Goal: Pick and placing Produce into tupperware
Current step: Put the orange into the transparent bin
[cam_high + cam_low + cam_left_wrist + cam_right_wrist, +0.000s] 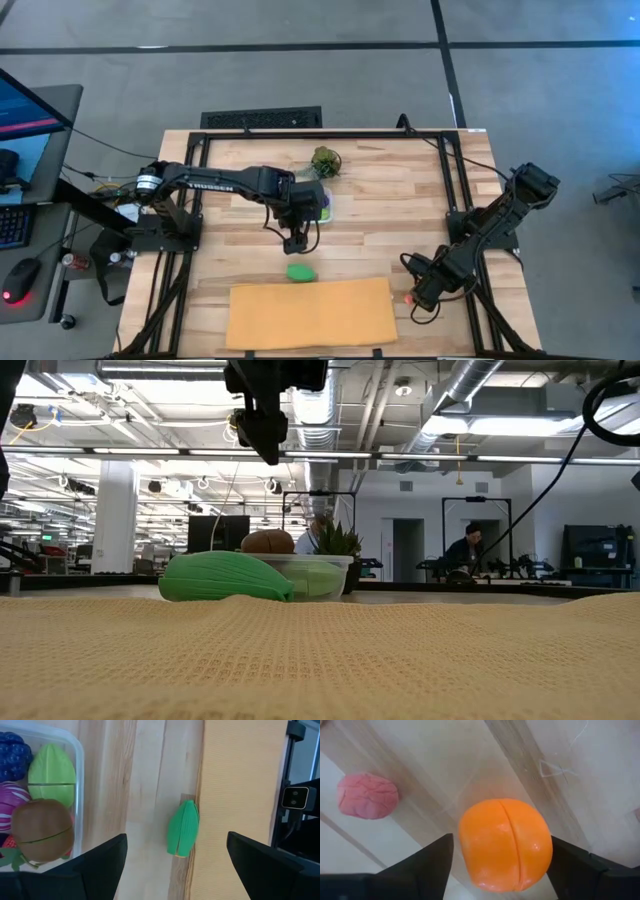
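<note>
The clear tupperware (320,207) stands mid-table and holds a brown piece (41,829), a light green piece (51,774), and blue and purple pieces. A dark green piece (183,828) lies on the wood, against the far edge of the tan sheet (310,312). My left gripper (295,240) hangs open and empty above the table, between the tub and the green piece. My right gripper (418,295) is open, low at the table's right. Its fingers stand on either side of an orange piece (505,851). A pink piece (367,796) lies nearby.
A bushy green leafy bunch (325,161) stands just beyond the tub. The tan sheet covers the near middle of the table. Black frame rails (455,180) run along the table's sides and far edge. People show in the room beyond (465,550).
</note>
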Available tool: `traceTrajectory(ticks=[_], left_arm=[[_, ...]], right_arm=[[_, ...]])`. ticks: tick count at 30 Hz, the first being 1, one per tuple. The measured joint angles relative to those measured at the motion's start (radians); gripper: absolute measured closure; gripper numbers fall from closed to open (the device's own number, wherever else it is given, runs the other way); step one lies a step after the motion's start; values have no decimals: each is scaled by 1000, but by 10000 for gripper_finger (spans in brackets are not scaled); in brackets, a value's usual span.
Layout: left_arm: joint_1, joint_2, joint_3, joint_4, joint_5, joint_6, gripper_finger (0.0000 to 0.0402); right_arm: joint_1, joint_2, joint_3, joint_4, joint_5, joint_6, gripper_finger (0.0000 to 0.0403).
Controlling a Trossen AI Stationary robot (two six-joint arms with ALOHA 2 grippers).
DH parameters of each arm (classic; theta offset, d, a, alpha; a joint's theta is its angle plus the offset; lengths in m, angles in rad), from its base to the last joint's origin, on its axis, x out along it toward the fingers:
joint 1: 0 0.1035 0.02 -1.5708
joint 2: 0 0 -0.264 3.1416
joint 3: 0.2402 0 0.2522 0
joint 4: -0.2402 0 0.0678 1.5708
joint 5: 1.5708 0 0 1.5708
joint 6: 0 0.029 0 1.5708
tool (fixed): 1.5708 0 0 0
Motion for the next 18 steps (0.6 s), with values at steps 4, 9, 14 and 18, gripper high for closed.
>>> traceTrajectory(ticks=[4, 9, 14, 18], left_arm=[[0, 0, 0, 0, -8, 3, 70], [0, 0, 0, 0, -40, 8, 70], [1, 0, 0, 0, -52, 9, 70], [1, 0, 0, 0, -53, 13, 70]], right_arm=[[0, 0, 0, 1, 1, 7, 129], [0, 0, 0, 3, 1, 7, 130], [0, 0, 0, 4, 1, 7, 130], [0, 0, 0, 4, 1, 7, 130]])
